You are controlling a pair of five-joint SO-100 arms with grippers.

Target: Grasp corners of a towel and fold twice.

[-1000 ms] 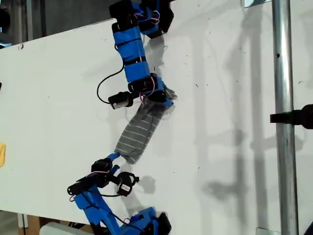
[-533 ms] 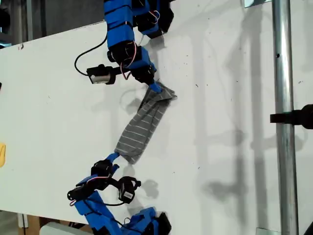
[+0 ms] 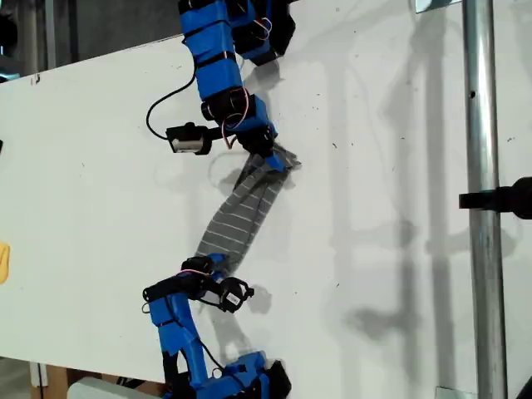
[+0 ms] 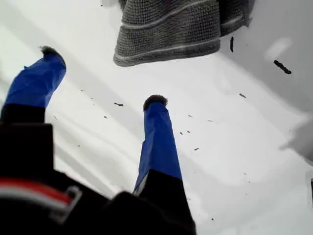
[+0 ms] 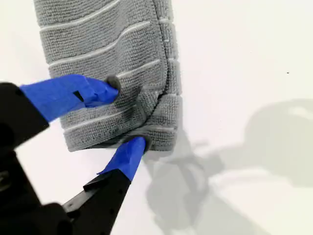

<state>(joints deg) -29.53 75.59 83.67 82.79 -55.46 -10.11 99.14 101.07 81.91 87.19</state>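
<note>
As seen in the exterior view, the towel (image 3: 241,212) lies on the white table (image 3: 391,166) as a narrow grey striped band. It runs on a slant from just above the picture's centre, toward 12 o'clock, down toward 7 o'clock. Its upper end is bunched, and its lower end is flatter. One blue arm (image 3: 218,71) reaches in from the 12 o'clock edge, with its tip at the towel's upper end. Another arm (image 3: 179,324) comes up from the 6 o'clock edge to the lower end. The wrist views do not settle which arm is which.

My first gripper (image 4: 102,76) is spread wide with nothing between its jaws. Both blue fingertips are clear of the cloth, and a hemmed end of the towel lies just beyond them on the table.

My second gripper (image 5: 126,112) has its jaws partly closed on the towel. One fingertip (image 5: 105,88) presses on the cloth's top face. The other meets the hemmed end beside a corner (image 5: 168,139). The cloth between the two tips is gathered into a small ridge.

A metal pole (image 3: 482,199) stands at the 3 o'clock side of the exterior view, well apart from the towel.
</note>
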